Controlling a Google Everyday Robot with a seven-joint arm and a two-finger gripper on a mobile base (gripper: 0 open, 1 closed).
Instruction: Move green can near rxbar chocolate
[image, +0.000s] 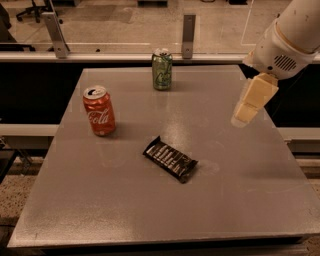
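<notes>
The green can (162, 69) stands upright near the far edge of the grey table (240, 200), at its middle. The rxbar chocolate (170, 159) lies flat in its dark wrapper with whitish lettering near the table's centre, turned diagonally. My gripper (243, 117) hangs from the white arm at the upper right, above the table's right side. It is well to the right of the green can and up and right of the bar. It holds nothing that I can see.
A red Coca-Cola can (99, 110) stands upright on the table's left side. A rail with metal posts (188, 30) and glass panels runs behind the table's far edge. Floor shows to the left and right of the table.
</notes>
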